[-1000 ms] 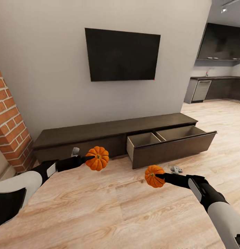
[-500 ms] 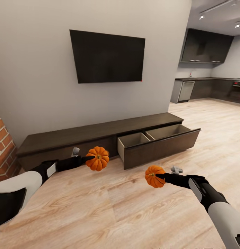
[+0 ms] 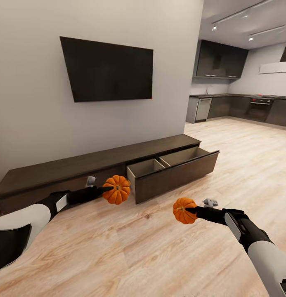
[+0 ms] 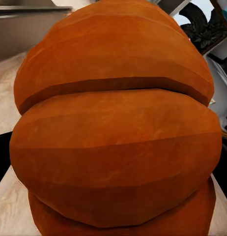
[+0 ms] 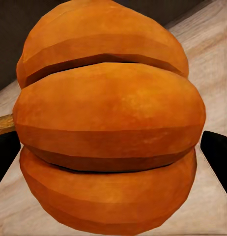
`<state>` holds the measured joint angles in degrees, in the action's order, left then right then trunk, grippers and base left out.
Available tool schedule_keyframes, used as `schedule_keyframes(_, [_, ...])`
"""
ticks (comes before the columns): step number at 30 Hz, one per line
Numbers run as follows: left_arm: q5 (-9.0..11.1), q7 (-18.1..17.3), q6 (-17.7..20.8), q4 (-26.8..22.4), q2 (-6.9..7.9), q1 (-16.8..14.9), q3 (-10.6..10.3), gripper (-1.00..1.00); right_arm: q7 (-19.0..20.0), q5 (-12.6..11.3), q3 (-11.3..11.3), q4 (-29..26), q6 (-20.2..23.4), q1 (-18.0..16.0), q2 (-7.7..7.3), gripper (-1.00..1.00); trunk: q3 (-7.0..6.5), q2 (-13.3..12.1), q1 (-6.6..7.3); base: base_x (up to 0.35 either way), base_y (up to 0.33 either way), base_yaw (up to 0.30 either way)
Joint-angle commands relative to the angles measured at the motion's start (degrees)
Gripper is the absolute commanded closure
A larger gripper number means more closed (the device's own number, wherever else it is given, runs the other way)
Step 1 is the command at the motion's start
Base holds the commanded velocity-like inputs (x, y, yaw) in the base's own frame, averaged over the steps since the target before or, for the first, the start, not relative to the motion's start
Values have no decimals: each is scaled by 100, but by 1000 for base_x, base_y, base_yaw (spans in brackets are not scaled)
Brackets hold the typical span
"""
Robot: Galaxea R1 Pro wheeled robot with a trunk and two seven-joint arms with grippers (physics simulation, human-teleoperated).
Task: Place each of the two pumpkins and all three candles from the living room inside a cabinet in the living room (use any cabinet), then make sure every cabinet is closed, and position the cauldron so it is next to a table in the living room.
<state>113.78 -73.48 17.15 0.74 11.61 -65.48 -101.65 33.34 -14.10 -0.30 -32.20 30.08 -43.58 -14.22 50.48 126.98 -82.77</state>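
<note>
Both arms are loaded: L gripper (image 3: 105,189) is clamped on a pumpkin (image 3: 116,189), R gripper (image 3: 191,211) on the 2nd pumpkin (image 3: 184,210). Both are carried out front, clear of the floor (image 3: 130,247), prob so both go in on one trip. In the wrist views each pumpkin (image 4: 116,123) (image 5: 106,123) sits right up against the cam, dark finger edges at its sides, so the jaws are closed on the fruit, not gaping. Cabinet (image 3: 89,163) runs low along the wall under the TV (image 3: 107,70). One drawer (image 3: 173,169) on its R part is pulled out, w/ a divider making 2 compartments — both look empty as far as the head cam sees in. The rest of the fronts look shut. L pumpkin hangs just in front of the cabinet, near the drawer's L corner; R pumpkin is further out over the floor, well short of the drawer. Judgement: stowing step hasn't begun — next is to close in on the drawer and drop one per compartment, or both in one. Risk: clipping the drawer front w/ an arm on the reach. No candles or cauldron seen here. Kitchen (image 3: 237,103) is beyond, at R.
</note>
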Motion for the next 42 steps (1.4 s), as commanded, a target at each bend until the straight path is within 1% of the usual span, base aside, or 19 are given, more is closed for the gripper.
schedule_keyframes(1, [6, -7, -1, -6, -4, 0, 67, 100, -2, -31, -5, 11, 2, -1, 3, 100, -6, 0, 0, 0, 0, -246])
schedule_keyframes(11, [4, -3, -2, -7, -9, 0, 67, 100, -2, -32, -9, 77, -5, -1, -1, 100, -62, 0, 0, 0, 0, -246])
schedule_keyframes(15, [5, 3, -2, 19, -2, 0, 67, 100, 11, -38, -21, 73, -3, -1, -93, 100, -85, 0, 0, 0, 0, -245])
schedule_keyframes(18, [4, 6, -2, 22, -1, 0, 67, 100, 14, -40, -22, 73, 5, -1, -116, 100, -104, 0, 0, 0, 0, -243])
schedule_keyframes(23, [4, 8, -2, 15, -8, 0, 67, 100, 8, -56, -22, 78, 30, -1, -111, 100, -133, 0, 0, 0, 0, -236])
schedule_keyframes(26, [4, 7, -2, 14, -9, 0, 67, 100, 7, -52, -21, 74, 29, -1, -107, 100, -139, 0, 0, 0, 0, -98])
schedule_keyframes(29, [4, 9, -2, 11, -24, 0, 67, 100, 6, -47, -14, 73, 41, -1, -87, 100, -128, 0, 0, 0, 0, -46])
schedule_keyframes(33, [4, 9, -2, -14, -52, 0, 62, 100, -2, -41, -21, 42, 52, -1, -114, 100, -97, 0, 0, 0, 0, -88])
schedule_keyframes(35, [4, 9, -2, -19, -59, 0, -22, 100, -21, -40, -40, 41, 46, -1, -193, 100, -80, 0, 0, 0, 0, -128])
schedule_keyframes(37, [10, 9, -2, -15, -61, 0, -126, 100, -27, -40, -47, 45, 38, -1, -227, 100, -63, 0, 0, 0, 0, -141])
schedule_keyframes(42, [13, 9, -4, -12, -54, 0, -169, 100, -36, -40, -49, 68, -5, -1, -239, 100, -22, 0, 0, 0, 0, -152])
